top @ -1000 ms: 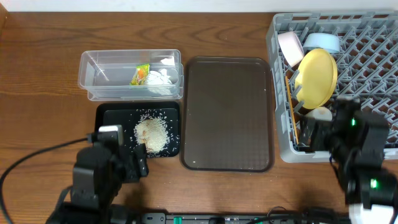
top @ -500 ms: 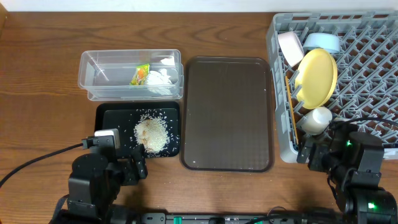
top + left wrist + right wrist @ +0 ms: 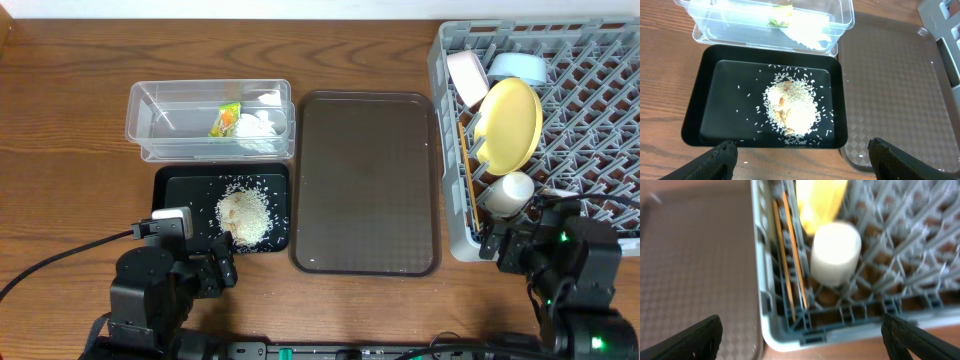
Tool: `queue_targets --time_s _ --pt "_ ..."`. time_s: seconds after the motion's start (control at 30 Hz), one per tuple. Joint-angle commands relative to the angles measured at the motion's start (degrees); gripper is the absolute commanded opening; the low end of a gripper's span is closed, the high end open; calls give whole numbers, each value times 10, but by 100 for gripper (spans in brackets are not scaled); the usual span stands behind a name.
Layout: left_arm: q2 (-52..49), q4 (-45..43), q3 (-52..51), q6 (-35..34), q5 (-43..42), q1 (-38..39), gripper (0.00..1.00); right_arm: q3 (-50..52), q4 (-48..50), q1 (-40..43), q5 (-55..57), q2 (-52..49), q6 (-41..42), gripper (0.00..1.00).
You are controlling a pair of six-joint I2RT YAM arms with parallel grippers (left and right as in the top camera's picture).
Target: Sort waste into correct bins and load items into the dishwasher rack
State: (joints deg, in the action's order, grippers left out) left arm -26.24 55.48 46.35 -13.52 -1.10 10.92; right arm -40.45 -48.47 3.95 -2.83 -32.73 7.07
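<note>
Holding jaws wide apart and empty on both sides. Hovering with left gripper (image 3: 802, 150) at near edge of black tray (image 3: 690, 115), rice grains (image 3: 792, 107) heaped inside, snack wrapper (image 3: 226, 120) and tissue (image 3: 258, 128) lying in clear tub (image 3: 150, 125) beyond. Hanging with right gripper (image 3: 802, 335) over near corner of dishwasher rack (image 3: 448, 200), now carrying chopsticks (image 3: 790, 255), white cup (image 3: 835, 252), yellow plate (image 3: 510, 122), blue bowl (image 3: 518, 68) and white bowl (image 3: 466, 72). Seemingly wrapping up, likely needing only to draw both arms clear.

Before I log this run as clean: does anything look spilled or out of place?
Nothing stands out. Loose grains lie scattered around the rice pile, but all of them are inside the walls of the black tray.
</note>
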Motion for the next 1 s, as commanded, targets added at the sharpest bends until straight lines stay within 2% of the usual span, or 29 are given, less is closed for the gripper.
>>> queue_targets --time_s 0.0,0.37,0.57,0.63,0.77,0.97 --pt "1 -1 -3 -5 7 -2 86 36 49 -21 15 52 0 99" --pt "1 -1 -3 -5 7 -2 87 297 369 -73 15 297 -1 99" --pt "1 -1 -3 -5 7 -2 87 384 492 -75 16 325 -9 99" --pt "1 -1 -3 -5 7 -2 87 403 506 -75 17 325 -26 99" --pt "1 -1 -3 -5 7 -2 87 401 439 -77 20 325 -46 99" --pt "1 -1 -3 -5 7 -2 86 401 442 -77 15 324 -42 99"
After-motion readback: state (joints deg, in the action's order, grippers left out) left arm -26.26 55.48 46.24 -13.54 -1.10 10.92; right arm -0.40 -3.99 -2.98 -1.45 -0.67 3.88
